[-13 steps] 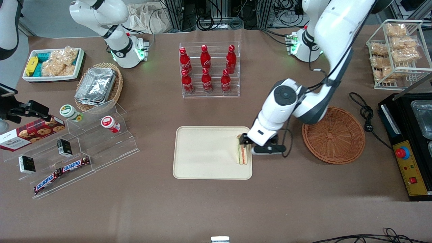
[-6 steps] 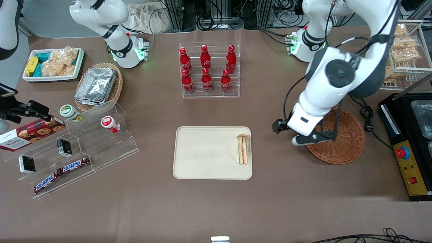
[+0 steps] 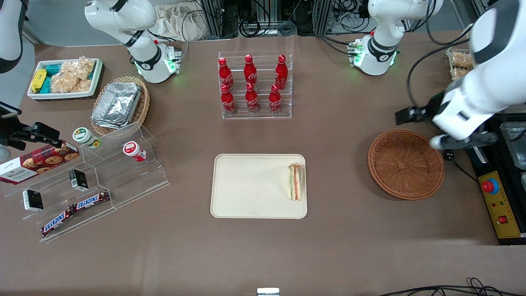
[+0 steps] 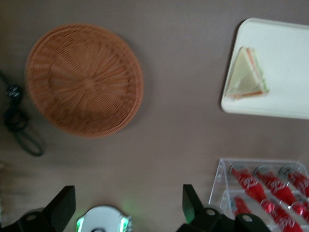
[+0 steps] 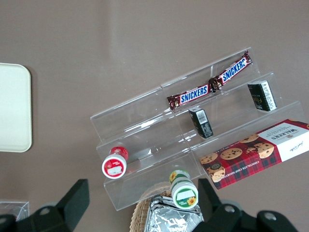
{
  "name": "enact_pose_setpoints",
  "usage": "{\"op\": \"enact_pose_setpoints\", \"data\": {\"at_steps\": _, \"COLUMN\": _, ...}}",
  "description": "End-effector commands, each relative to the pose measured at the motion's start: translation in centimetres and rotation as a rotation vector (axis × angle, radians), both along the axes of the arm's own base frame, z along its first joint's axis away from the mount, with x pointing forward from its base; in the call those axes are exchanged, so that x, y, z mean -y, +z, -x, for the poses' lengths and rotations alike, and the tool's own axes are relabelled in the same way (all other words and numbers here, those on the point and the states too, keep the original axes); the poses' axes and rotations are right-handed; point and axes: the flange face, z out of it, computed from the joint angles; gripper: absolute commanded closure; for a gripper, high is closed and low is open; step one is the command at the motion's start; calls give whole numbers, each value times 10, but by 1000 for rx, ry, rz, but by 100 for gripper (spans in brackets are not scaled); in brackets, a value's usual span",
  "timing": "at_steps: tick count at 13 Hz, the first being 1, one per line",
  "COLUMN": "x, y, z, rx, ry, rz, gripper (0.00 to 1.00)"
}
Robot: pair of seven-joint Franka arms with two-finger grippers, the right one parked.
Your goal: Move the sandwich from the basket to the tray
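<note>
Brown worktop. Tray, cream, mid-table toward the front edge: holds sandwich at its basket-side rim. Basket, wicker: empty. Gripper: raised above the basket's farther rim, jaws wide, carrying nothing. Step: placement apparently complete; only parking remains.

Cream tray; reddish-brown woven basket; pale sandwich striped green and orange, perhaps red; black-fingered hand.
</note>
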Motion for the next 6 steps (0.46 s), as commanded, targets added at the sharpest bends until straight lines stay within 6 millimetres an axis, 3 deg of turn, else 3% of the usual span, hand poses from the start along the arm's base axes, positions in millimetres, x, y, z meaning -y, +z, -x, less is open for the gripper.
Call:
{"op": "enact_pose_setpoints", "data": {"at_steps": 1, "x": -15, "y": 17, "z": 35, "rx": 6, "ry": -24, "rz": -1, "gripper": 1}}
{"op": "enact_pose_setpoints", "data": {"at_steps": 6, "x": -8, "y": 22, "z": 12, "rx": 34, "ry": -29, "rz": -54, "gripper": 1}}
